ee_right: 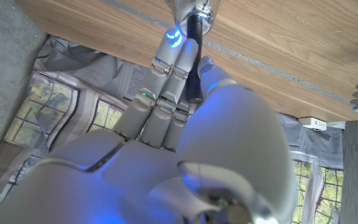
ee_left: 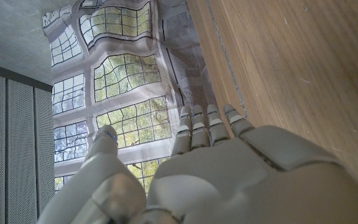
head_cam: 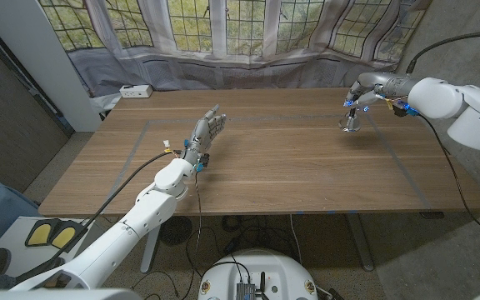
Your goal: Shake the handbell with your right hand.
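Handbell (head_cam: 351,122) upright, handle up, mouth down; right hand (head_cam: 365,97) pinching handle; left hand (head_cam: 208,128) spread.

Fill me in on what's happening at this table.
The robot's right hand grips the black handle of a small silver handbell at the far right of the wooden table; whether the bell touches the wood is unclear. The left hand is open with fingers straight, holding nothing, over the table's left side.

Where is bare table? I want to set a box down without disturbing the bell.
Bare wood lies between the left hand and the handbell, and along the near edge of the table. It is crowded only at the far right corner, where the right hand grips the handbell.
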You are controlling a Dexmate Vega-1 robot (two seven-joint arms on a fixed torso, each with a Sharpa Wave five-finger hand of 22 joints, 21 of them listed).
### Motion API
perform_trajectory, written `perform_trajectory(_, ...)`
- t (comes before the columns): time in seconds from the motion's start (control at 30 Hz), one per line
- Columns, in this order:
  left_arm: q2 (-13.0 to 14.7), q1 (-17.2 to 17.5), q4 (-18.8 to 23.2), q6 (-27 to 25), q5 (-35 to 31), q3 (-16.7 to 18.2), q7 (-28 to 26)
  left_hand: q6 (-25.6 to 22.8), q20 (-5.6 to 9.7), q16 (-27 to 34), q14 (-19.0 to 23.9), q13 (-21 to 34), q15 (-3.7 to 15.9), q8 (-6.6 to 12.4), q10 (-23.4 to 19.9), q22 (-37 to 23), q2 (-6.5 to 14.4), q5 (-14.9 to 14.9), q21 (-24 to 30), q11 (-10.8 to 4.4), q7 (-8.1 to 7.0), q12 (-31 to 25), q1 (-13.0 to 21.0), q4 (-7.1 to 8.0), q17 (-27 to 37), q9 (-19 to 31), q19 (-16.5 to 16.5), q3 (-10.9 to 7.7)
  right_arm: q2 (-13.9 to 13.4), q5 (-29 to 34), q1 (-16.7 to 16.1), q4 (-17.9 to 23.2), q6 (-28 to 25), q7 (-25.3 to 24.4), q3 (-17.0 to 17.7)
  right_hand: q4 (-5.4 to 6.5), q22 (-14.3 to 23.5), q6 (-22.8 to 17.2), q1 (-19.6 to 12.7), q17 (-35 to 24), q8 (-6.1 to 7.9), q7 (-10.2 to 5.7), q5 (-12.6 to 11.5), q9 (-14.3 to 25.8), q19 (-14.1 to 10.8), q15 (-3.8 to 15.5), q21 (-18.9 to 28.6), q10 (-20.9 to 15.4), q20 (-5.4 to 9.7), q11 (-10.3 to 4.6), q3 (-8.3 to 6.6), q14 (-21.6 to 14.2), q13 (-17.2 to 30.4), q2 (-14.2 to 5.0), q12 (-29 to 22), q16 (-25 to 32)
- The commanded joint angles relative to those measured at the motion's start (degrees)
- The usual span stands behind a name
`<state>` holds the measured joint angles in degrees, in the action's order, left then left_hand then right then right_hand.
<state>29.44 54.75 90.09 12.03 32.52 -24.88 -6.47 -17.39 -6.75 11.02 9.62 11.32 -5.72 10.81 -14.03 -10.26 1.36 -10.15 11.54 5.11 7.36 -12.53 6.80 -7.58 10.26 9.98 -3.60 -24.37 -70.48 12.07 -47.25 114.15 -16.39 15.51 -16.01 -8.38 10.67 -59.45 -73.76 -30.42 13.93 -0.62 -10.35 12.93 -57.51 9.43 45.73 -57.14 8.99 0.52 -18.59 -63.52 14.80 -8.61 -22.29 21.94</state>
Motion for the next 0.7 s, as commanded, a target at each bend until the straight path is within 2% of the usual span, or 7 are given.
perform_trajectory(0.03,0.12,0.59,0.39,0.58,-0.07,0.29,-0.41,-0.42,-0.05,-0.13,0.45,0.24,-0.04,-0.02,-0.28,-0.16,-0.04,0.08,-0.05,-0.05,0.2,0.21,0.39,-0.09,0.11,0.33,0.26,-0.33,1.42,1.17,4.67,-3.81,-0.37,-0.74,-4.71,-0.03,-0.02,-0.23,-0.52,-0.21,0.05,0.49,-0.34,0.07,0.05,0.57,0.59,-1.66,0.0,1.02,-0.44,0.91,0.09,-0.45,-0.14,-0.17)
perform_trajectory(0.7,1.23,1.52,2.44,-0.13,-0.55,0.77,-1.32,-0.42,-0.07,-0.14,0.45,0.24,-0.01,-0.02,-0.28,-0.16,-0.04,0.08,-0.07,0.06,0.11,0.22,0.39,-0.09,0.11,0.33,0.31,-0.33,6.39,3.22,11.12,-14.63,0.13,-2.04,-10.45,-0.01,-0.1,-0.09,-0.45,-0.27,-0.01,0.7,-0.44,0.08,0.14,0.27,1.38,-1.78,-0.05,1.05,-0.52,0.5,-0.06,-0.43,0.05,-0.11)
